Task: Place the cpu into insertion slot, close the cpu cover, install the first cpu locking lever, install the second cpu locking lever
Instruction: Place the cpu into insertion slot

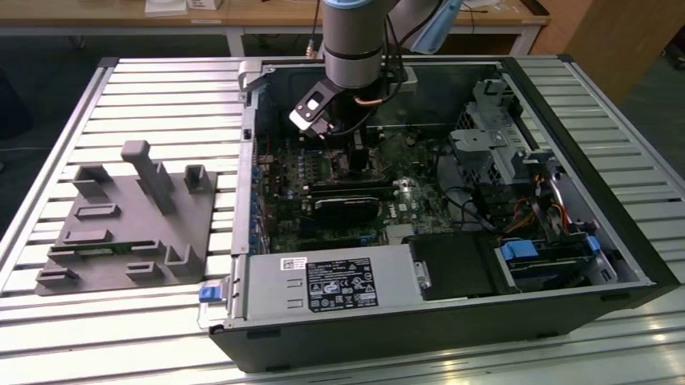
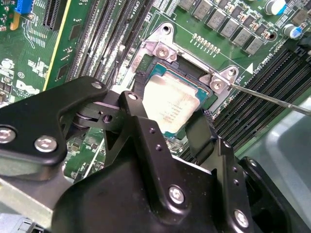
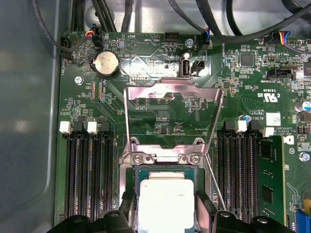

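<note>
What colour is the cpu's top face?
The cpu has a silvery-grey metal top with a thin green edge; it shows best in the first wrist view.

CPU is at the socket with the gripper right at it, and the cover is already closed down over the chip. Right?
Not quite. The cpu cover is open: in the first wrist view it stands hinged back from the insertion slot, its window showing green board. The cpu is at the slot, uncovered, with the gripper right at it.
</note>
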{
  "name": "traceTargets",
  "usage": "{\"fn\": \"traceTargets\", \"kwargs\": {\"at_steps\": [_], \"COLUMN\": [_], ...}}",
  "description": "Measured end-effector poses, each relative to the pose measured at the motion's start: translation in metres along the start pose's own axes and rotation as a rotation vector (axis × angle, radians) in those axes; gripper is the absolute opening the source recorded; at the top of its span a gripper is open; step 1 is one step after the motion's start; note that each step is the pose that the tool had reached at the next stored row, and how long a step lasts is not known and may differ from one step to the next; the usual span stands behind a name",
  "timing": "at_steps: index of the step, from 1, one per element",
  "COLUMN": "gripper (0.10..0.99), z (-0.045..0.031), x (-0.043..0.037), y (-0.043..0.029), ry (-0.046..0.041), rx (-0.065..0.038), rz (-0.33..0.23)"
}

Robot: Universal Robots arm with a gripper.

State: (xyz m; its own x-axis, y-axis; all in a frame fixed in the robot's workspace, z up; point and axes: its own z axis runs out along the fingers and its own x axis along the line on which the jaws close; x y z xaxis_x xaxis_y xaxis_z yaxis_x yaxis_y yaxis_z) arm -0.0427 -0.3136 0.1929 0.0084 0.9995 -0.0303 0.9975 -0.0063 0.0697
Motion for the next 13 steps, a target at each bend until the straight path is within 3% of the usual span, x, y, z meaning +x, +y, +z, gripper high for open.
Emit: {"fn": "traceTargets", "kwargs": {"at_steps": [9,13], "gripper": [0.612,0.612], "z": [-0.0123,-0.0128], "x": [-0.0004,-0.0004], "y": [0.0009,0.0009], "ry": [0.0,0.0], "rx": [0.0,0.0], "rz": [0.0,0.0]}}
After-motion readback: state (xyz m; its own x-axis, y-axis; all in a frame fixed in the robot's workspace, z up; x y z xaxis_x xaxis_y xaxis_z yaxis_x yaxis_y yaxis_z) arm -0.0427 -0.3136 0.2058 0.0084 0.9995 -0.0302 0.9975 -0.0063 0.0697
